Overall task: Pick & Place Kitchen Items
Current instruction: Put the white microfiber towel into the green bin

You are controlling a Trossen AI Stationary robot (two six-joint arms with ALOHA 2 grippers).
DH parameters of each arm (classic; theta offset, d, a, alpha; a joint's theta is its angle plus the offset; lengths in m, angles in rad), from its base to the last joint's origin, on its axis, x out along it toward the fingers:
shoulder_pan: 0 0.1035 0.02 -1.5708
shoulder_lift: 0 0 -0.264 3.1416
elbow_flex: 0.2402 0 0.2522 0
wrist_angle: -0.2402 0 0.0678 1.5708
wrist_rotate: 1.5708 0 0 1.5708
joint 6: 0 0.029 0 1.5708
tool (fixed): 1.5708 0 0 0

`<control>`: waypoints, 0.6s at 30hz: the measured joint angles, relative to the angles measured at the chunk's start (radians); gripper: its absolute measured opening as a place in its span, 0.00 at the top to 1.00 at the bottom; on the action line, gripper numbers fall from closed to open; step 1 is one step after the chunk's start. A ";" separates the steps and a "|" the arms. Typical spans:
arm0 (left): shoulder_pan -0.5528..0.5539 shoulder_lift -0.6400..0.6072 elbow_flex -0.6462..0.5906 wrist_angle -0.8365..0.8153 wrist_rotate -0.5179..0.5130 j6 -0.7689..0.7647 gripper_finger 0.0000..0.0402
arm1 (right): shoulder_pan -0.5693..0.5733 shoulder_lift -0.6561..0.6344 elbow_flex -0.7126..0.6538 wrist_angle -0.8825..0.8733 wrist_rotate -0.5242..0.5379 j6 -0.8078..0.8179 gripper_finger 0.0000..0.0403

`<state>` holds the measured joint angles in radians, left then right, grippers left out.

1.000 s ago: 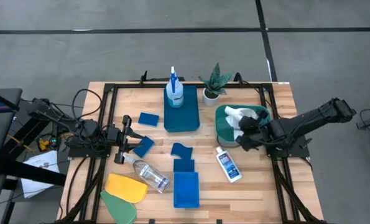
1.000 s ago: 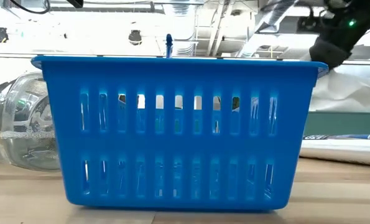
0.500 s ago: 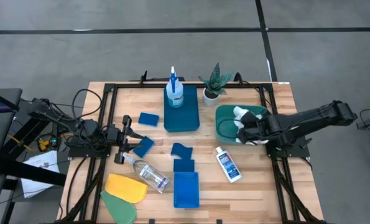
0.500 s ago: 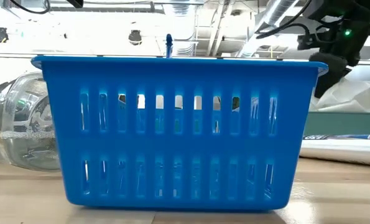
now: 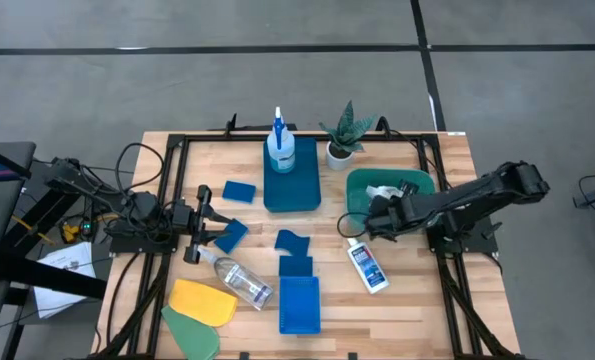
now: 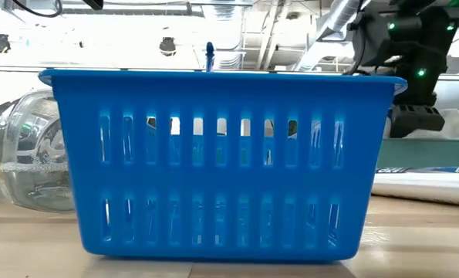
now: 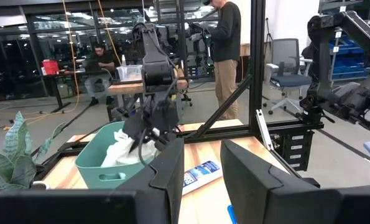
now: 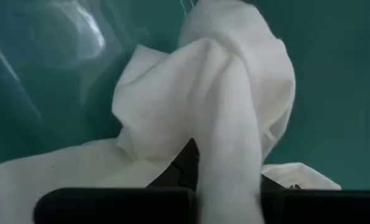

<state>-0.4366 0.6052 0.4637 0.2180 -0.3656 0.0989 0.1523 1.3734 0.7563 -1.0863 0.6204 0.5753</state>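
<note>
My right gripper [image 5: 375, 210] reaches into the teal tub [image 5: 362, 180] and is shut on a white cloth [image 8: 197, 93]. In the high view only a bit of the cloth [image 5: 382, 190] shows beside the fingers. The left wrist view shows the gripper [image 7: 146, 140] over the cloth [image 7: 125, 152] in the tub [image 7: 91, 165]. My left gripper [image 5: 217, 225] waits slightly open and empty at the table's left. A white blue-labelled bottle [image 5: 365, 265] lies on its side near the tub. A clear bottle [image 5: 239, 278] lies on its side at the front left. My right gripper has a bunched fold of the white cloth [image 8: 228, 180] between its two fingers; how many layers, I cannot tell. The fingers slant down into the tub from the table's right. The rest of the cloth is heaped in front of the fingers and lies inside the tub.
A spray bottle [image 5: 279, 145] stands in a blue tray [image 5: 295, 190] at the back, a potted plant [image 5: 342, 135] beside it. Blue sponges [image 5: 240, 191] [image 5: 292, 241] lie mid-table. A blue basket [image 5: 299, 305] stands at the front. Yellow [image 5: 202, 300] and green [image 5: 192, 330] cloths lie front left.
My right gripper has gone slightly toward the table's front edge and down, deeper into the teal tub, and its arm has dropped lower. The white cloth, earlier heaped in plain sight in the tub, is now mostly covered by the gripper.
</note>
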 joint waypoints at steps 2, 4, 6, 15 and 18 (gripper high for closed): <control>0.000 0.000 0.000 0.001 0.000 0.000 0.75 | -0.006 0.024 0.005 0.000 -0.011 -0.011 0.98; 0.000 0.000 0.000 0.001 0.000 0.000 0.75 | -0.010 0.039 0.012 0.005 -0.019 -0.028 0.98; 0.000 0.000 0.000 0.000 0.000 0.000 0.75 | -0.011 0.042 0.018 0.029 -0.019 -0.052 0.98; 0.000 0.000 0.000 0.000 0.000 0.000 0.75 | -0.011 0.017 0.019 0.113 -0.014 -0.113 0.98; 0.000 0.000 0.000 0.000 0.000 0.000 0.75 | -0.011 0.019 0.019 0.111 -0.014 -0.113 0.98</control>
<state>-0.4366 0.6052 0.4641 0.2180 -0.3656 0.0990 0.1410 1.3919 0.7753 -0.9750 0.6060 0.4625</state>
